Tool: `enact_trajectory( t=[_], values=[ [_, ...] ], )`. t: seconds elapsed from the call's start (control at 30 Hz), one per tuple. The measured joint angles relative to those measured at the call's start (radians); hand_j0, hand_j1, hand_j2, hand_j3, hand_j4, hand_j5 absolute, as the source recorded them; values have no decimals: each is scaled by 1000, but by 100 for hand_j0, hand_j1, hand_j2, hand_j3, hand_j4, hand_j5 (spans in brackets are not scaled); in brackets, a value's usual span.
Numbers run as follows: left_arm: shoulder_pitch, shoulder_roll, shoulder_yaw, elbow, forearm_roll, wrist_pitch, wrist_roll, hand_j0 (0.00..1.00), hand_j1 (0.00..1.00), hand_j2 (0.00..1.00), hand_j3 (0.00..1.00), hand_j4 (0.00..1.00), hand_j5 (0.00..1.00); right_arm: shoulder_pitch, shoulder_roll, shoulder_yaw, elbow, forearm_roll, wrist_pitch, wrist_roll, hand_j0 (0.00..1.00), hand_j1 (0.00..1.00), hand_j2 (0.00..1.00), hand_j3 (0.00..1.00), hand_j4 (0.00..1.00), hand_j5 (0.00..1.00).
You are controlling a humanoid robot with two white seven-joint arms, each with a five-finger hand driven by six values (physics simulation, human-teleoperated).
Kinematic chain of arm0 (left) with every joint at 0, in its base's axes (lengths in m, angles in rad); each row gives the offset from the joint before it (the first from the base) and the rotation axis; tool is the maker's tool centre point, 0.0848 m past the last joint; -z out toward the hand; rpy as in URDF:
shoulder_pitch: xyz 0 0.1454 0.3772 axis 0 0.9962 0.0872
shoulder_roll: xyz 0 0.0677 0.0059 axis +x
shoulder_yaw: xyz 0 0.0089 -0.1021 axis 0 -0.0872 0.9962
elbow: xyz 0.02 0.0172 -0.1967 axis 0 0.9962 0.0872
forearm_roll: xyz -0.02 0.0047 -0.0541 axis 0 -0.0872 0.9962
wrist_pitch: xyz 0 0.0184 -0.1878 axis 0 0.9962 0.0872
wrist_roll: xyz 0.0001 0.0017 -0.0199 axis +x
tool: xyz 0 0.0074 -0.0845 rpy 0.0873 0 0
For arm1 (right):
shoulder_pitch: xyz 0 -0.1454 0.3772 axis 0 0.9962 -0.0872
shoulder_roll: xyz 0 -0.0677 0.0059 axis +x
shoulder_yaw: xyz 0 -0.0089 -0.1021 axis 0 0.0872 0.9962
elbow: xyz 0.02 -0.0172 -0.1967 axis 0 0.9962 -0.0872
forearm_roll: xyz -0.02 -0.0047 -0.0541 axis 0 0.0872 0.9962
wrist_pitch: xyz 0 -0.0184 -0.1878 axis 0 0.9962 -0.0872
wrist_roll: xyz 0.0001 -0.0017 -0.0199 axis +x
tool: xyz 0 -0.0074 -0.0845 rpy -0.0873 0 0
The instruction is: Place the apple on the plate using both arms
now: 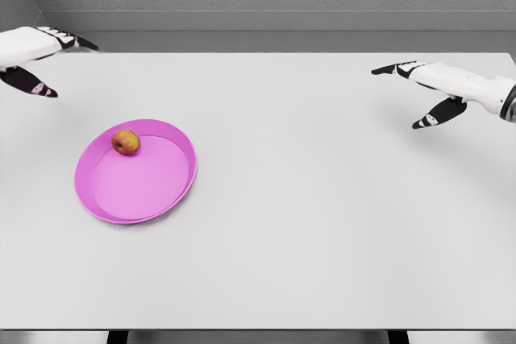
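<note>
One red-yellow apple (125,142) inside pink plate (161,199).

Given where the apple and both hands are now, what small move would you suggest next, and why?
Probably none beyond keeping both hands clear: the apple already sits inside the pink plate, near its far rim, and the left hand and right hand hover open, apart from it.

No writing, label, brand, number or sign can be read anywhere in the head view; every surface shown is plain and unmarked.
</note>
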Motion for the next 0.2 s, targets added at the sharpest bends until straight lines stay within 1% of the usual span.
enact_trajectory(
  t=[0.03,0.1,0.2],
  values=[
    [0,-25,12,57,3,0,0,100,100,100,100,100,100,0,0,0,0,0,0,0,100,100,100,100,100,100],
    [2,-57,26,131,7,0,-1,100,100,100,100,100,100,0,0,0,0,0,0,0,100,100,100,100,100,100],
    [3,-81,34,181,9,0,-1,100,100,100,100,100,100,0,0,0,-1,0,0,0,100,100,100,100,100,100]
  ],
)
